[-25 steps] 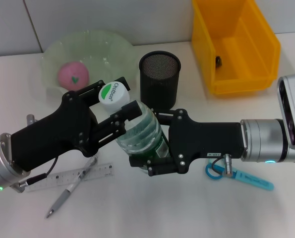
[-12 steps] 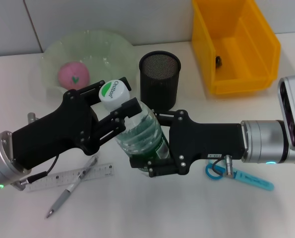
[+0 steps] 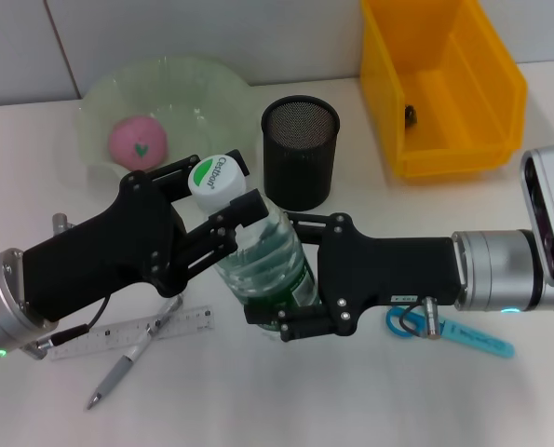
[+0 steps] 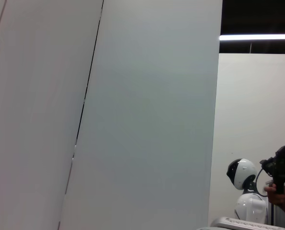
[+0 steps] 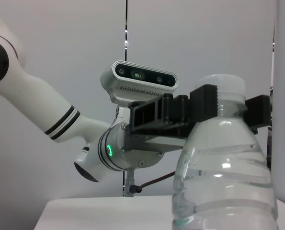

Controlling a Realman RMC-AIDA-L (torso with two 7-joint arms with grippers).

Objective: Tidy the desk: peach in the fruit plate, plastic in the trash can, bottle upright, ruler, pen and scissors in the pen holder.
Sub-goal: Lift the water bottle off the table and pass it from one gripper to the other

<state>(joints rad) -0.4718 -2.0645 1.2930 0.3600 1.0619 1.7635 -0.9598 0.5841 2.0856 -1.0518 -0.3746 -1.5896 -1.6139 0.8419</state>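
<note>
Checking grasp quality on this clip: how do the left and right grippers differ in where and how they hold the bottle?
The left gripper clamps the bottle at its neck, just under the white cap; the right gripper grips the ribbed body lower down. The left gripper reaches in from the robot's left, the right gripper from its right. Both are black and shut on the same bottle, which stands roughly upright on the table.

White desk [image 3: 286,400] under ruler [image 3: 132,331], pen [image 3: 128,363], scissors [image 3: 458,335].
</note>
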